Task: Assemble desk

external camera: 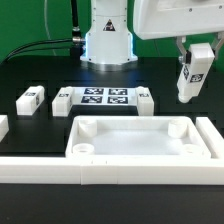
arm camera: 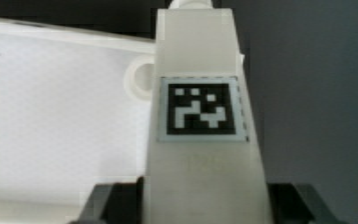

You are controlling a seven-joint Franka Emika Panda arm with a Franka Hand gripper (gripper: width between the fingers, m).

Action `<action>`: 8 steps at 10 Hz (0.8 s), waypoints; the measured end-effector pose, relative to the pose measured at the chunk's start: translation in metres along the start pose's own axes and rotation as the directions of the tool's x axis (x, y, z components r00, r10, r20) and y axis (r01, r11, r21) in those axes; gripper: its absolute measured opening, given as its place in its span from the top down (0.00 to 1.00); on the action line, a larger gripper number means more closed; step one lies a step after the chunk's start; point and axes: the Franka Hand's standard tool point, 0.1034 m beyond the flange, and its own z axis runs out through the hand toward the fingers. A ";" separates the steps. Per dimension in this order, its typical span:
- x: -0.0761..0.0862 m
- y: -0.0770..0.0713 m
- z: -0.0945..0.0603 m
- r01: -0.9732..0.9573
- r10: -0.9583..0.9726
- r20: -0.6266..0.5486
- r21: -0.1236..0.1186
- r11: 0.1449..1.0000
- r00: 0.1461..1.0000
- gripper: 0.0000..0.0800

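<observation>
The white rimmed tabletop [external camera: 140,139] lies upside down near the front of the table, with round sockets in its corners. My gripper [external camera: 196,55] is shut on a white square leg [external camera: 192,76] with a black-and-white tag, held in the air above the tabletop's far corner at the exterior view's right. In the wrist view the leg [arm camera: 201,110] runs out from between the dark fingers [arm camera: 119,202], and the tabletop [arm camera: 60,110] lies behind it. Three more tagged legs lie on the table: one [external camera: 31,98], a second [external camera: 62,100] and a third [external camera: 145,99].
The marker board [external camera: 104,98] lies behind the tabletop. Long white border bars [external camera: 60,165] run along the front, with another white piece [external camera: 3,127] at the exterior view's left edge. The arm's base [external camera: 107,40] stands at the back.
</observation>
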 end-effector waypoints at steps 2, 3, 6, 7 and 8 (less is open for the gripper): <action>0.004 0.001 0.002 0.002 -0.003 -0.144 -0.001 1.000 0.990 0.64; 0.014 0.004 -0.005 0.011 -0.011 -0.172 -0.003 1.000 0.985 0.64; 0.034 0.004 -0.019 0.011 -0.011 -0.307 -0.003 1.000 0.952 0.64; 0.033 0.004 -0.018 0.011 -0.011 -0.300 -0.003 1.000 0.954 0.64; 0.033 0.003 -0.017 0.012 -0.012 -0.301 -0.003 1.000 0.954 0.64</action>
